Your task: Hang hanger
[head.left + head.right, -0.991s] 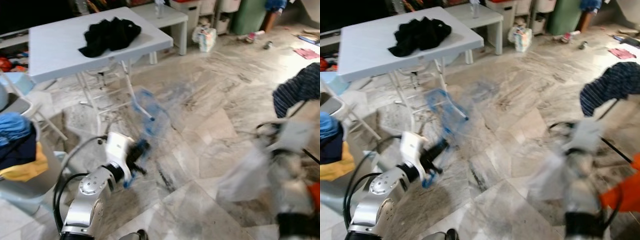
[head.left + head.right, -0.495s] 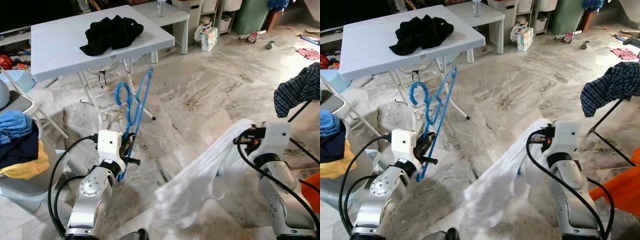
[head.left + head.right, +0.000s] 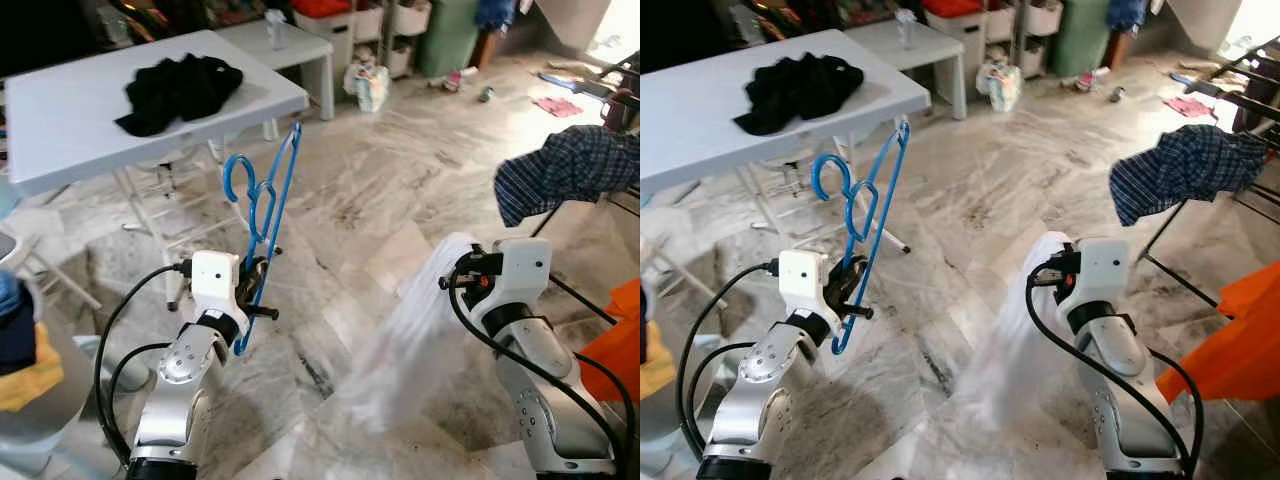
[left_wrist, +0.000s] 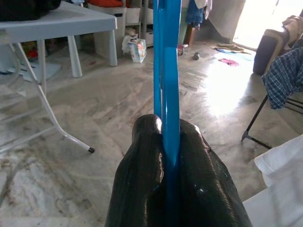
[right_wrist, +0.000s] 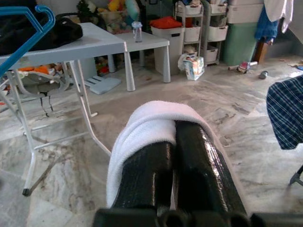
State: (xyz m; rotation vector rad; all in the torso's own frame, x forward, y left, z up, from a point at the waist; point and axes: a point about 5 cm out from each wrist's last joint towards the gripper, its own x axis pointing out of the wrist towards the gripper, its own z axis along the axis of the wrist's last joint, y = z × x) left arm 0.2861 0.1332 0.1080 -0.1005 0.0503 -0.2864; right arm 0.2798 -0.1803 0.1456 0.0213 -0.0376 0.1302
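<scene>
A blue plastic hanger point(image 3: 262, 200) stands nearly upright with its hook out to the left. My left gripper point(image 3: 255, 292) is shut on its lower edge, low at the left. In the left wrist view the black fingers point(image 4: 142, 161) pinch the blue bar point(image 4: 166, 71). A white garment point(image 3: 410, 330) hangs from my right gripper point(image 3: 462, 275) down towards the marble floor. That gripper is shut on it, level with the left one and about an arm's length to its right. In the right wrist view the white cloth point(image 5: 151, 118) is draped over the fingertips point(image 5: 194, 161).
A white folding table point(image 3: 60, 130) with a black garment point(image 3: 180, 80) stands at the back left, its legs just behind the hanger. A drying rack with a plaid shirt point(image 3: 560, 170) and an orange cloth point(image 3: 620, 330) is on the right. A laundry basket point(image 3: 20, 350) sits far left.
The camera has turned to the right, so the rack shows more and the table has slid left. Both grips are unchanged; the white garment now hangs closer beneath the right gripper.
</scene>
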